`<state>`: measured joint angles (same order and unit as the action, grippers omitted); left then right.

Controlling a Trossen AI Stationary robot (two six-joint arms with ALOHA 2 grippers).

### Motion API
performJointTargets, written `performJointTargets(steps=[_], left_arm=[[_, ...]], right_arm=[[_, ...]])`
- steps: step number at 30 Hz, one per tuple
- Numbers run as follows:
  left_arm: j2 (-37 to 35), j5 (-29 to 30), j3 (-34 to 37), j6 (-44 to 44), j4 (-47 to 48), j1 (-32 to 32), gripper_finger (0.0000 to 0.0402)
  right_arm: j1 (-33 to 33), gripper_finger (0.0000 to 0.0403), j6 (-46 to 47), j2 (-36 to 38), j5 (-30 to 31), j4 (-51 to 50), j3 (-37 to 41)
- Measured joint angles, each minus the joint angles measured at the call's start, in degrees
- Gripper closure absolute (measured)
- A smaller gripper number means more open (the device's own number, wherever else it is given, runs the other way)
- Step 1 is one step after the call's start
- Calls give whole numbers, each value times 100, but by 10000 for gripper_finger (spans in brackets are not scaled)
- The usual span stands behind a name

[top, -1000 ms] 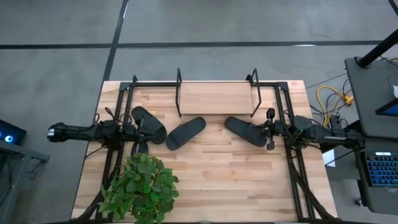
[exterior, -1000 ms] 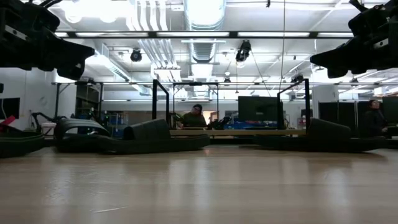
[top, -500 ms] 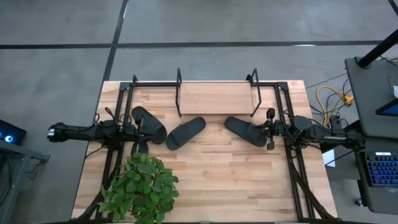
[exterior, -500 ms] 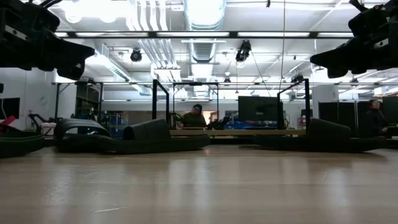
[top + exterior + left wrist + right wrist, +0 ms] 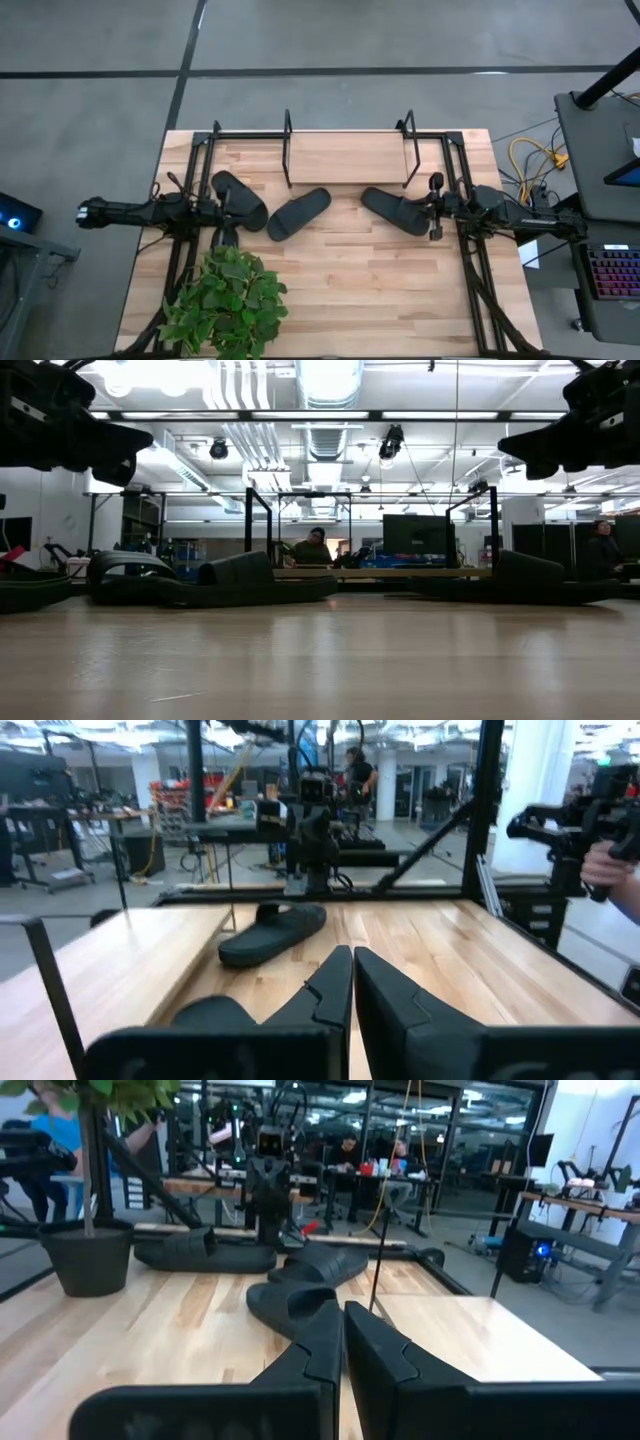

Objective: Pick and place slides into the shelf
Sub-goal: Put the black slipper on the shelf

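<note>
the slides lie loose on the table [image 5: 330,290] in front of the shelf [image 5: 348,158], none of them picked up — four show from above: a left slide [image 5: 240,200], a middle slide [image 5: 299,213], a right slide [image 5: 394,211] and one partly hidden under the left gripper.

the left gripper [image 5: 229,214] has its fingers [image 5: 325,988] pressed together and empty; it hangs just at the near edge of the left slide. the right gripper [image 5: 434,208] is likewise closed on nothing, beside the right slide's outer end, with that slide lying just ahead of its fingers [image 5: 318,1342]. each arm seems parked next to the slide nearest it, probably so that either can start a grasp with a short reach.

the shelf stands at the far edge of the table, its pale board bare — nothing sits in it. a potted plant [image 5: 224,305] stands at the near left, in front of the left arm, holding only its own leaves.
</note>
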<state>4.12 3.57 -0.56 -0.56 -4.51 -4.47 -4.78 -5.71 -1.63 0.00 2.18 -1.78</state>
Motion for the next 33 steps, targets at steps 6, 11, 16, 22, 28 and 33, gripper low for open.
performJointTargets(steps=[6,11,16,22,28,33], left_arm=[[13,76,0,-461,-531,0,402],[124,297,-1,-958,-1113,1,400],[331,553,-7,-1337,-1606,0,356],[576,595,-70,-1334,-2146,0,272],[755,595,-75,-1336,-2528,0,237],[862,595,-77,-1333,-2507,0,235]], right_arm=[[0,394,253,2,6,501,0],[2,378,-360,-183,656,852,-2],[2,317,-773,-628,1291,865,-193],[182,245,-1220,-1384,1110,639,-1076],[601,233,-1092,-2425,1210,-883,-2263],[998,240,-576,-3253,1779,-2047,-3044]])
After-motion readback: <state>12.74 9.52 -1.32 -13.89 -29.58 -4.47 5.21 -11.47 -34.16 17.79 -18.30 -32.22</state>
